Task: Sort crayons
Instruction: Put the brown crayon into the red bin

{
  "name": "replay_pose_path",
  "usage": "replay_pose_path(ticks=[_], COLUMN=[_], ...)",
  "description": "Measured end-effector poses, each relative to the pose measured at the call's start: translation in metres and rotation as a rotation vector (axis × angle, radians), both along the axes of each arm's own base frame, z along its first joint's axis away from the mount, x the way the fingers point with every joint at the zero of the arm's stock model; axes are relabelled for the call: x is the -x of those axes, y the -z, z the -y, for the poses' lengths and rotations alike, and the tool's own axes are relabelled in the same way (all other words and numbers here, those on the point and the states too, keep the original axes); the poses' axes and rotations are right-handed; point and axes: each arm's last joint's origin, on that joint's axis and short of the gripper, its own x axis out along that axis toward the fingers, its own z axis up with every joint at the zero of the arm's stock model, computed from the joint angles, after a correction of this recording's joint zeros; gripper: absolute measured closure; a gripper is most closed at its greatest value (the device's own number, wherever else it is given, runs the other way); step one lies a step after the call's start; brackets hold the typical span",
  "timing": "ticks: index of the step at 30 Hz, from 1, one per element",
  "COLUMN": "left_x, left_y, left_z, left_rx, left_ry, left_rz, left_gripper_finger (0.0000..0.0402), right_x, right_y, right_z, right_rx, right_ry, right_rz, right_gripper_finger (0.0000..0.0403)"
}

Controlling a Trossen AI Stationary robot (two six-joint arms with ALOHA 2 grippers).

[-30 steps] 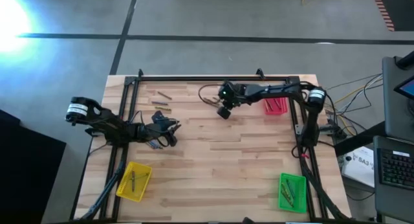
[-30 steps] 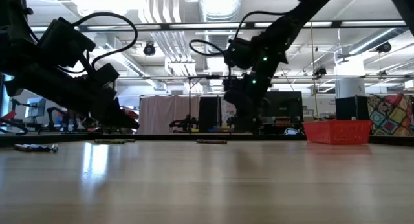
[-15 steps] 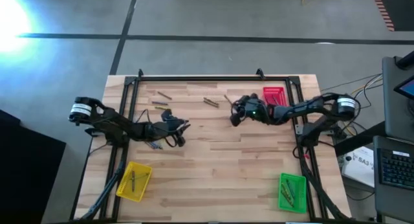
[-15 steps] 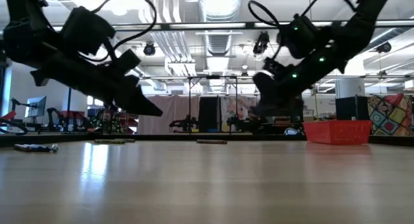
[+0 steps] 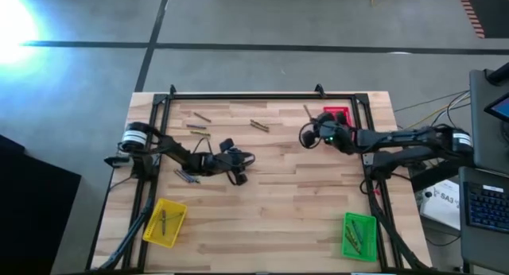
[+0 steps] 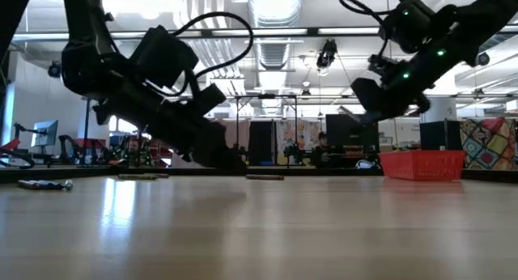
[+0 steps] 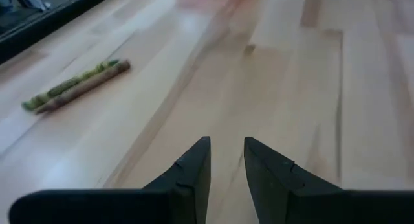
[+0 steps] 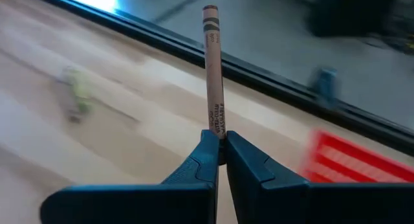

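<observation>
The right hand (image 8: 218,146) is pinching a brown crayon (image 8: 213,72) by its lower end, its fingers clamped on it, and is hanging just beside the red tray (image 5: 338,124). The left hand (image 7: 226,160), fingers slightly apart and holding nothing, is hovering low over the bench (image 5: 294,195), well apart from the red tray. Two crayons (image 7: 74,87) are lying side by side on the bench near it.

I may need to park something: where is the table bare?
Bare wood lies between the yellow plastic tray and green plastic tray. The far strip is crowded: loose crayons, red plastic tray, and the right gripper holding a brown crayon.
</observation>
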Motion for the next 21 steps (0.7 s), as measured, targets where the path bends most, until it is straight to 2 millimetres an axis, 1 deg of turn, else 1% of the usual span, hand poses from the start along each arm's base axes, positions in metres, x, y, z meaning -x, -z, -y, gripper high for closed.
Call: replay_pose_path(ticks=[3, 5, 10, 14, 17, 21], left_x=[0.000, 0.004, 0.012, 0.018, 0.023, 0.026], left_y=[-0.006, -0.010, -0.013, -0.013, -0.015, -0.023], left_z=[0.000, 0.000, 0.000, -0.001, -0.001, -0.001], left_rx=[0.012, 0.013, 0.013, 0.030, 0.035, 0.036], left_ry=[0.016, 0.016, 0.014, 0.006, 0.003, 0.004], left_rz=[0.024, 0.034, 0.040, 0.040, 0.047, 0.076], left_gripper_finger=[0.0325, 0.0325, 0.0325, 0.0325, 0.0325, 0.0325], right_x=[0.013, 0.019, 0.028, 0.033, 0.036, 0.037], right_y=[0.000, 0.001, 0.004, 0.005, 0.006, 0.007], right_z=[-0.002, -0.003, -0.003, -0.001, -0.001, -0.001], right_rx=[-0.009, -0.030, -0.108, -0.146, -0.158, -0.162], right_ry=[0.089, 0.127, 0.219, 0.255, 0.275, 0.275], right_rz=[-0.040, -0.055, -0.027, -0.060, -0.086, -0.104], right_gripper_finger=[0.0390, 0.0390, 0.0390, 0.0388, 0.0367, 0.0316])
